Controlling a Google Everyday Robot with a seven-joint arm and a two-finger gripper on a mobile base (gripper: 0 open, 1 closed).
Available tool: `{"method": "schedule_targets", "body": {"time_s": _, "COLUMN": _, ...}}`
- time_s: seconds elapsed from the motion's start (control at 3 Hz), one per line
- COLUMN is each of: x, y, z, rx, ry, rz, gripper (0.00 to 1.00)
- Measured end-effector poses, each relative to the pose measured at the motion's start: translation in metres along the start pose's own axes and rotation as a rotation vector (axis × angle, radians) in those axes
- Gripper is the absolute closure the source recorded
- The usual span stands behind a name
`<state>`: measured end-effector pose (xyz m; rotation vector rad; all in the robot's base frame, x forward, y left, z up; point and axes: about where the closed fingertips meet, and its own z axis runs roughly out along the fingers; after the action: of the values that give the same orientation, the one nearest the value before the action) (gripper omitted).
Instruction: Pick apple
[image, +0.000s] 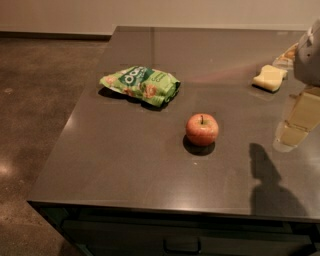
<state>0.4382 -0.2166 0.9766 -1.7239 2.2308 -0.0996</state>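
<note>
One step in hand, by the look of it: the approach, with no grasp begun. Only a pale sliver of the tool (311, 52) in view at the right edge, over the far right of the surface (125, 150); wide open. Well apart from the tool, off to its left and nearer the front edge: the apple (202, 129), upright, stem up, touching nothing. Farther left of the tool, beyond the apple: a green snack bag (141, 85). Just beside the tool, on its left: a pale yellow block (270, 77). Next move, as a judgement: centre over the block, then descend and close on it. The apple: likely to roll if nudged off-centre.
</note>
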Motion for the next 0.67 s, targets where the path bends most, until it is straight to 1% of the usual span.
{"method": "schedule_targets", "body": {"time_s": 0.33, "x": 0.000, "y": 0.000, "z": 0.000, "rx": 0.002, "ry": 0.000, "rz": 0.000, "gripper": 0.00}}
{"method": "schedule_targets", "body": {"time_s": 0.67, "x": -0.010, "y": 0.001, "z": 0.015, "rx": -0.010, "ry": -0.020, "rz": -0.006, "gripper": 0.00}}
